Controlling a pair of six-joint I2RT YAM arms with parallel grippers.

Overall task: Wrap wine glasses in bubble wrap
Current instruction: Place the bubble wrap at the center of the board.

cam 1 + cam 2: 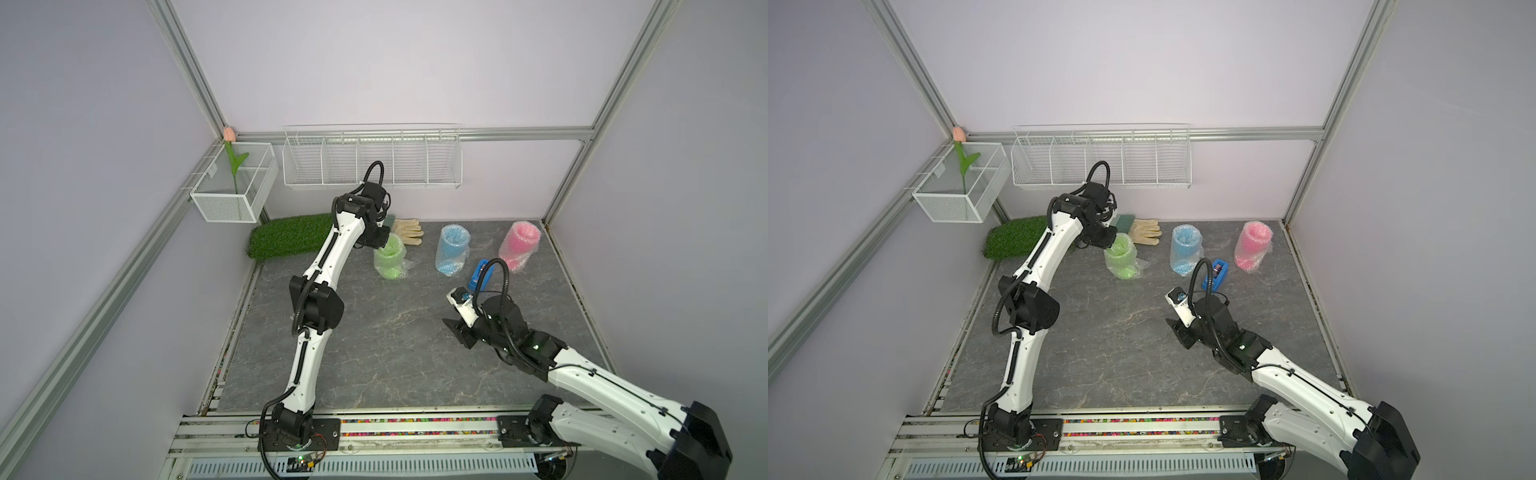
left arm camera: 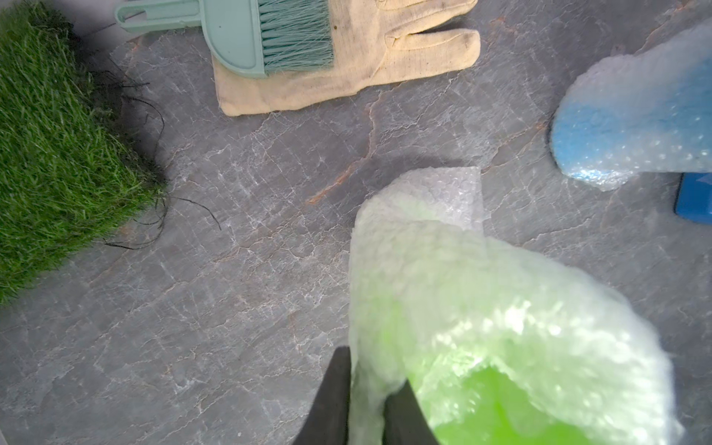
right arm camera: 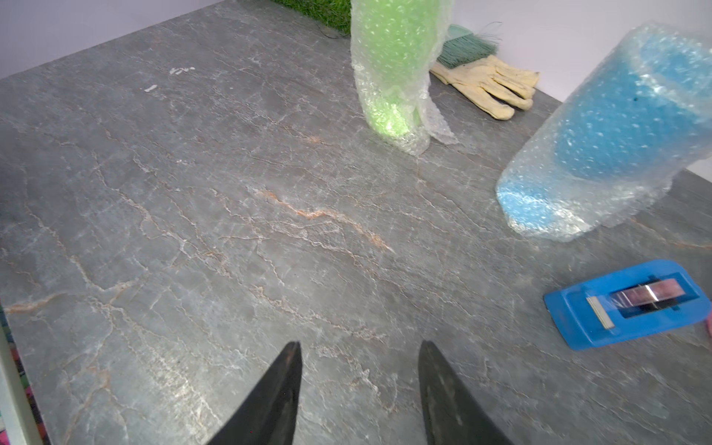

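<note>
a: since the green glass, the blue glass and the pink glass all stand upright in bubble wrap on the counter, which step is in hand?

b: the last one, i'd say: letting go of the green glass. the left pincer sits at its rim, with the wrap's upper edge between jaws that stand only slightly apart. whether they pinch it i cannot tell.

a: and the right pincer?

b: jaws wide apart, nothing between them, over bare counter. the blue glass and the tape dispenser lie ahead of it and off to one side, well apart from its tips. the green glass is farther ahead.

a: next move?

b: probably opening the left pincer fully and lifting straight off, so the loose wrap doesn't snag and tip the glass.
</note>
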